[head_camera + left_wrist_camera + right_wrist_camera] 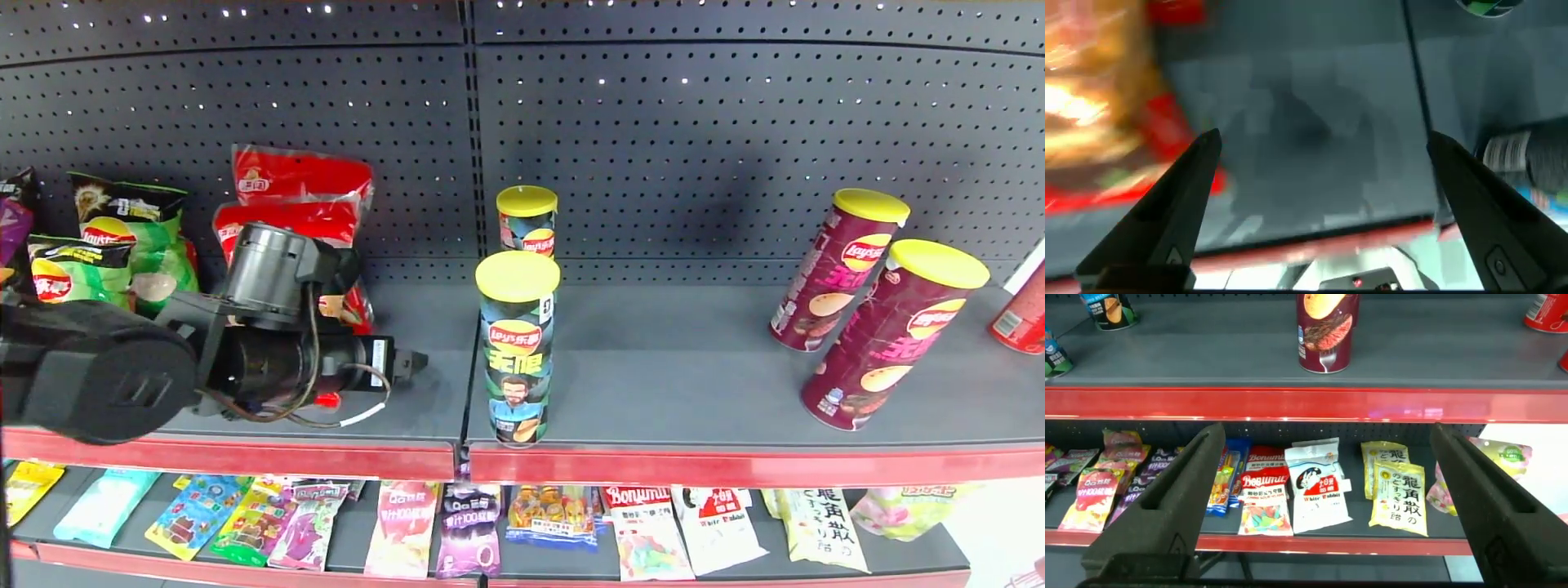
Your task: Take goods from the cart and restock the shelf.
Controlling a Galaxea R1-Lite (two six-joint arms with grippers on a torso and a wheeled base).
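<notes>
The right gripper (1327, 429) hangs spread and empty before the shelf's red front lip (1306, 404). The left gripper (415, 359), fingers apart and holding nothing, hovers over the upper shelf (653, 384), near a blue chip can (516, 351) standing upright at the front edge. Behind stand a second blue can (526, 219) and red chip bags (302, 192).
</notes>
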